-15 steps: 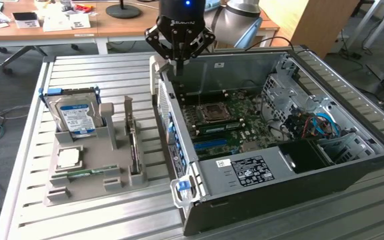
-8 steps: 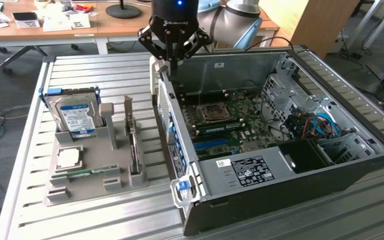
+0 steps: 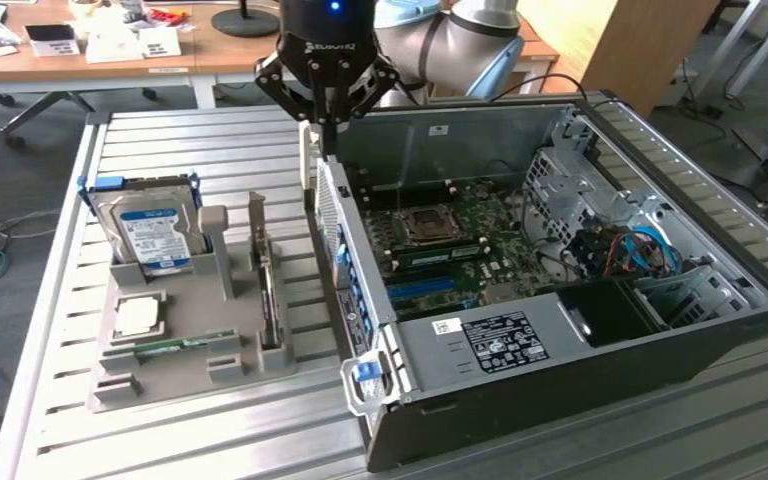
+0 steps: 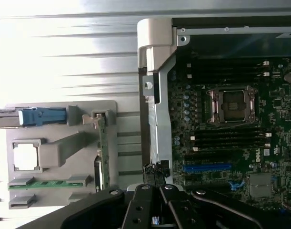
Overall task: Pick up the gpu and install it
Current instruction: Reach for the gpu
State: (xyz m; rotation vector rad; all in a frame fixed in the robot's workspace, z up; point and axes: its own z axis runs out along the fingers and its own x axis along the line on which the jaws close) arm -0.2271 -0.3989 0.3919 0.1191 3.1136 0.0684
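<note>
- Exterior view: my pincer (image 3: 327,126) hangs with its tips pressed together and empty. It is over the wall of the open computer case (image 3: 704,330).
- The gpu (image 3: 267,290) stands on edge in the gray holder (image 3: 211,335). It is nearer the camera than the pincer, toward the exterior view's left, and well apart from it.
- A hard drive (image 3: 155,232) stands in the same holder, farther from the pincer than the gpu.
- Wrist view: the pincer (image 4: 154,172) tips meet by the case's metal edge. The motherboard (image 4: 259,157) lies on one side of them. The gpu (image 4: 101,143), seen edge-on, lies on the other.
</note>
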